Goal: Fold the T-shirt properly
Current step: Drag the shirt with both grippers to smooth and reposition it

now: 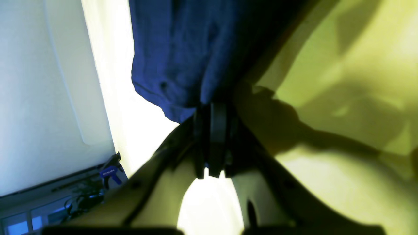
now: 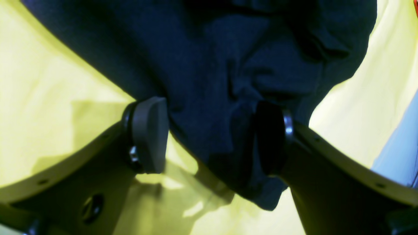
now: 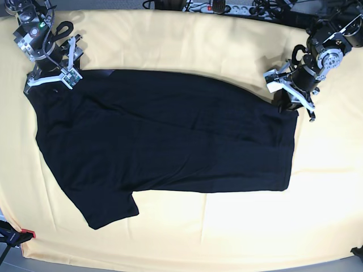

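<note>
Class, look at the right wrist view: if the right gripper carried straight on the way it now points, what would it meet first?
The black cloth T-shirt: a bunched fold already lies between the open right gripper and fills the view ahead. How far past the fingertips it reaches is unclear.

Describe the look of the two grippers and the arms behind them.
Both wear pale, cream-white curved finger frames with small holes. The right gripper has dark grey rounded pads on metal fittings; the left gripper has narrow, straight-edged black pads. From the base view, the wrists are black and silver metal with black cables, one showing a green spot.
</note>
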